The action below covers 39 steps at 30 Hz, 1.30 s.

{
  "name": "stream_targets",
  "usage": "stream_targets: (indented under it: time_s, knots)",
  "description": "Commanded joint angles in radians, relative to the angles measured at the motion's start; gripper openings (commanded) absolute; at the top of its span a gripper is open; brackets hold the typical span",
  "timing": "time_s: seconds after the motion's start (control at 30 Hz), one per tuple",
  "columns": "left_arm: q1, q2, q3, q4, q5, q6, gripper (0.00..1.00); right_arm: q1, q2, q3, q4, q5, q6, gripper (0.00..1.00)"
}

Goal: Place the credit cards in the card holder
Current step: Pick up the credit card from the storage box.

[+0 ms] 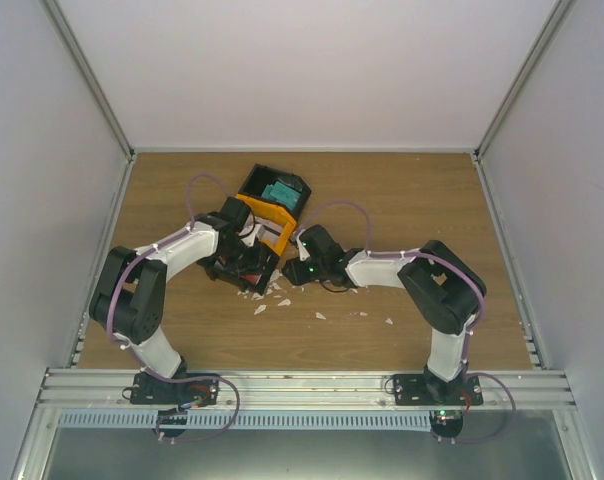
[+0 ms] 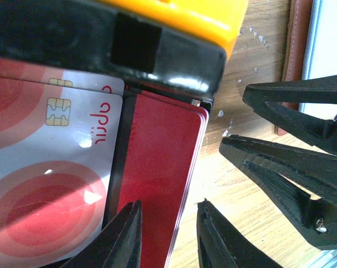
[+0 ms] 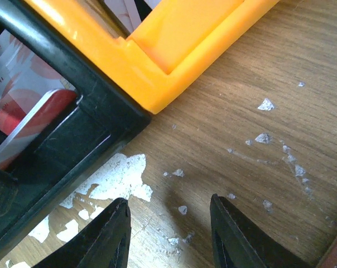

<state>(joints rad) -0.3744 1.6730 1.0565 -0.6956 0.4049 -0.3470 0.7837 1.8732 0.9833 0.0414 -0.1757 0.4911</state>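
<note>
Closest to the left wrist lens, the left gripper stands partly open, its 2 fingers either side of the long edge of the red credit cards. I see a gap on both sides and nothing clamped; whether a finger touches the stack I cannot tell. Just left of that stack, past a black divider, lie the red-and-white credit cards, chip side up. Both sets sit against the wall of the black-and-orange tray. To the right, the right gripper hangs open over bare table, holding nothing, with white scraps beside it. Beyond its fingers the card holder lies on the wood beside the tray, its light blue inside showing. Farthest off, a teal credit card rests in the tray's far compartment.
</note>
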Motion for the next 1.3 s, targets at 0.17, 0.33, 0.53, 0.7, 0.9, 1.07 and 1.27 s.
stream_targets:
  time_s: [0.17,0.33,0.53,0.7,0.9,1.07,1.27]
  knots:
    - [-0.008,-0.028,-0.006,-0.013,0.066,0.019,0.3,-0.011,-0.028,0.0,0.017,0.023,0.013,0.41]
    - [-0.01,-0.045,-0.007,-0.021,0.066,0.017,0.29,-0.012,-0.026,0.0,0.012,0.024,0.015,0.41]
    - [-0.009,-0.047,-0.013,-0.027,0.027,0.02,0.22,-0.011,-0.019,0.007,0.009,0.021,0.009,0.41]
    - [-0.01,-0.06,-0.006,-0.03,0.023,0.02,0.22,-0.012,-0.01,0.008,0.0,0.021,0.007,0.41]
    - [-0.01,-0.07,-0.003,-0.042,0.02,0.017,0.18,-0.013,-0.01,0.007,-0.004,0.022,0.009,0.41]
    - [-0.01,-0.083,-0.003,-0.046,0.015,0.014,0.14,-0.012,-0.011,0.007,-0.008,0.025,0.009,0.41]
    - [-0.009,-0.105,0.005,-0.063,0.01,0.013,0.11,-0.012,-0.016,0.009,-0.009,0.026,0.013,0.42]
